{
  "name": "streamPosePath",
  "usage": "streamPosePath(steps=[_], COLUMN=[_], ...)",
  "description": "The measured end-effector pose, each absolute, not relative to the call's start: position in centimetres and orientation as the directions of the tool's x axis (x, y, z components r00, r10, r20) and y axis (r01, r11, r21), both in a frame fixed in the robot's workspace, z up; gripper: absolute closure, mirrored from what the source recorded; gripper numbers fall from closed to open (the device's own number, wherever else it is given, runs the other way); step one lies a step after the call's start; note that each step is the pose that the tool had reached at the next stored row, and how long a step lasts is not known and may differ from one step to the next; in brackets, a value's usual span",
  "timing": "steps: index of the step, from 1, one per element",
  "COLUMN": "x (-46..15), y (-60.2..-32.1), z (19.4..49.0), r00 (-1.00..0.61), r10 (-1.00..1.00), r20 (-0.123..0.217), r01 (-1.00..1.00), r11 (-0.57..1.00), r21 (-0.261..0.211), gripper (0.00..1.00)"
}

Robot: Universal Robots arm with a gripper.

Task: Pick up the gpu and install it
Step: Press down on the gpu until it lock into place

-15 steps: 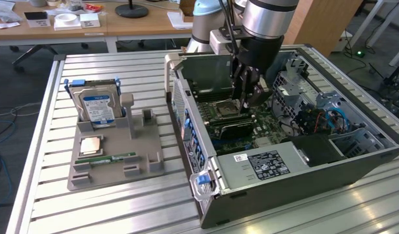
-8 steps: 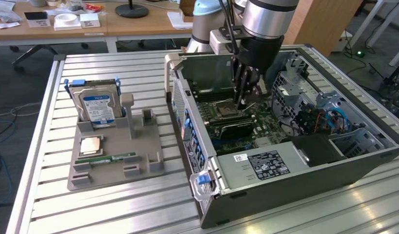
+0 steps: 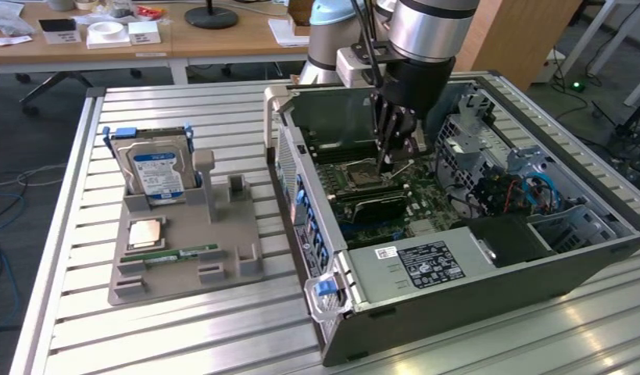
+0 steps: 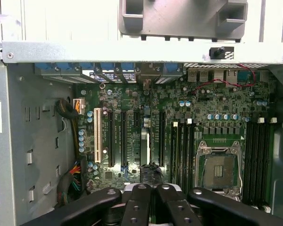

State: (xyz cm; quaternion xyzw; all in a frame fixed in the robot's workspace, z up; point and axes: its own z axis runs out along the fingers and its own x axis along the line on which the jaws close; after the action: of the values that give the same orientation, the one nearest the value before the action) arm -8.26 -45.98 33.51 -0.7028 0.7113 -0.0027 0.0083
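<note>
A metal worktop (image 3: 173,328) of long ribbed slats takes up the foreground, pale and bright under even light. Behind it runs a wooden desk (image 3: 220,39) strewn with small white boxes (image 3: 109,33), papers (image 3: 12,23) and a round black lamp base (image 3: 211,17). A chair base (image 3: 59,82) on castors sits beneath the desk. The floor (image 3: 28,133) is grey carpet, with loose blue and white cables (image 3: 1,234) trailing at the exterior view's left. A tall wooden panel (image 3: 518,35) stands at the exterior view's right, beside white table legs (image 3: 601,39)
</note>
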Motion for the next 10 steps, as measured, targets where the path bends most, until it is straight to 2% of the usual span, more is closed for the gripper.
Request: streamPosePath(steps=[10], x=[-8.25], y=[-45.64], z=[33.25], r00=[-0.012], r10=[-1.000], r20=[-0.010], r01=[-1.000], r11=[0.012], r21=[-0.016], gripper=[0.89])
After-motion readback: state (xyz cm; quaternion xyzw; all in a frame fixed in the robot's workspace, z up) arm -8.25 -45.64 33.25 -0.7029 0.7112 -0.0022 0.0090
